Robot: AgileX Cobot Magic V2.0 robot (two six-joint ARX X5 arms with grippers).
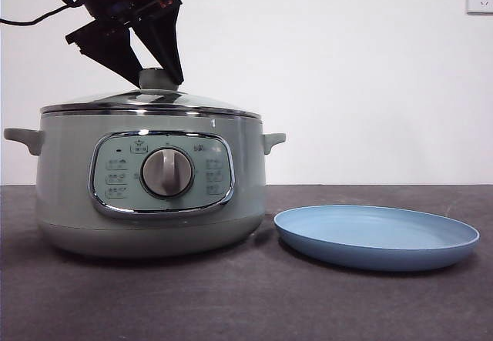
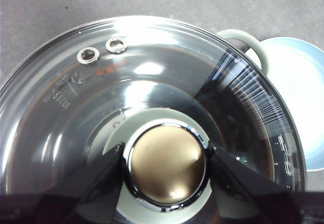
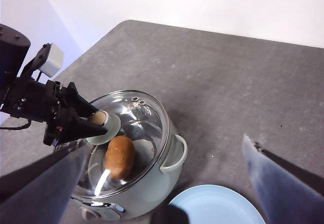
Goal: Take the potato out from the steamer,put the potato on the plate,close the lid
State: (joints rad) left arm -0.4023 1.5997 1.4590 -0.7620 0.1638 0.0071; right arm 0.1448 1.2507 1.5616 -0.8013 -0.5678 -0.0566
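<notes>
Left gripper (image 2: 164,166) clamps the domed glass lid's (image 1: 146,98) round knob; smooth oval potato (image 3: 119,157) lies beneath; right gripper (image 3: 167,193) gapes wide.

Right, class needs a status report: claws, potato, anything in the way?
Left claw around lid knob, lid seated on steamer. Right claw open, high above. Potato inside under glass. Plate bare beside steamer.

**Left pincer at the lid knob**

The left pincer (image 2: 164,158) has one black jaw on either side of the round knob (image 2: 167,166) of the glass lid (image 2: 152,82), each close against its chrome rim. The lid sits on the steamer (image 2: 243,42), whose green side handle shows beyond the steel rim. Just beside that handle lies the light-blue plate (image 2: 298,92) on the grey table (image 2: 152,1). Two small metal vent rings (image 2: 88,55) pierce the glass.
</notes>
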